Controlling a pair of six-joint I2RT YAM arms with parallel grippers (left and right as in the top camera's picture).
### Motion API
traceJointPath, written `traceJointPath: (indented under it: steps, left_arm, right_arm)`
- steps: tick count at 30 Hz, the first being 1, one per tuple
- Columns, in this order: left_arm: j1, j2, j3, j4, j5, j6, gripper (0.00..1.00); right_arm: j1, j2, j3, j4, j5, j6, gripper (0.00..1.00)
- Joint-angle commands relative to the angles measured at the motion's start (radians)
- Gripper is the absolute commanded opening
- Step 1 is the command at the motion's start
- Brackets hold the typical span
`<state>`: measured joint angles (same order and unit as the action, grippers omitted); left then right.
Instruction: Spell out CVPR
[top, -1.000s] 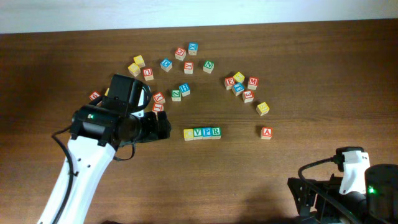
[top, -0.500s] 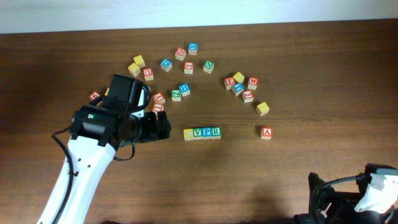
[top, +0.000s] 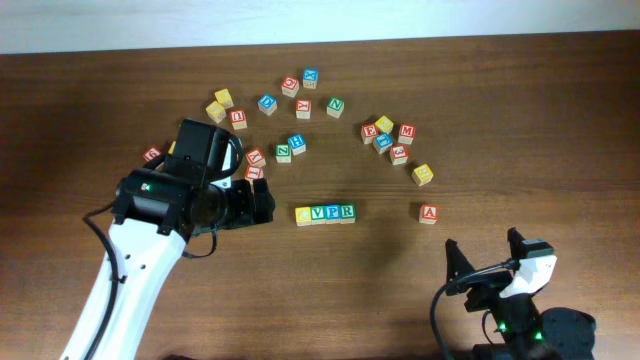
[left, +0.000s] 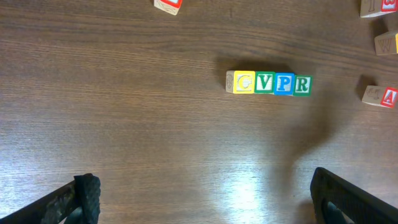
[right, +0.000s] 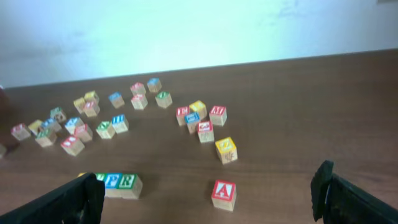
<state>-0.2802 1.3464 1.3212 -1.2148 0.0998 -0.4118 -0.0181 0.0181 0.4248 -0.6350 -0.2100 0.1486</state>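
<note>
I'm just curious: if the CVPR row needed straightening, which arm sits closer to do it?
Left. The left gripper, open, sits just beside the C end of the CVPR row; the right gripper, also open, is farther off.

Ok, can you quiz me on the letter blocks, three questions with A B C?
1. From overhead, where is the red A cube from the CVPR row?
A) on top
B) to its right, apart
C) to its left, touching
2. What colour is the P cube?
A) red
B) yellow
C) blue
3. The left gripper is?
A) open, empty
B) shut on a cube
C) shut on nothing
Answers: 1 B: it sits alone beside the row. 2 C: blue letter face. 3 A: jaws wide, nothing between.
</note>
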Motion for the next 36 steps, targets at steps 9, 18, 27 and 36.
traceJointPath:
  steps: [9, 18, 27, 36]
  left_arm:
    - [0.002, -0.004, 0.006, 0.001, -0.003, 0.002, 0.99]
    - [0.002, -0.004, 0.006, 0.001, -0.003, 0.002, 0.99]
    - [0.002, -0.004, 0.006, 0.001, -0.003, 0.002, 0.99]
    - [0.002, -0.004, 0.006, 0.001, -0.003, 0.002, 0.99]
  right_arm:
    - [0.007, -0.014, -0.242, 0.391, 0.000, -0.167, 0.98]
    - [0.006, -0.015, -0.391, 0.624, 0.006, -0.142, 0.98]
    - [0.051, -0.015, -0.419, 0.564, 0.091, -0.117, 0.98]
    - [0.051, -0.015, -0.419, 0.556, 0.142, -0.156, 0.98]
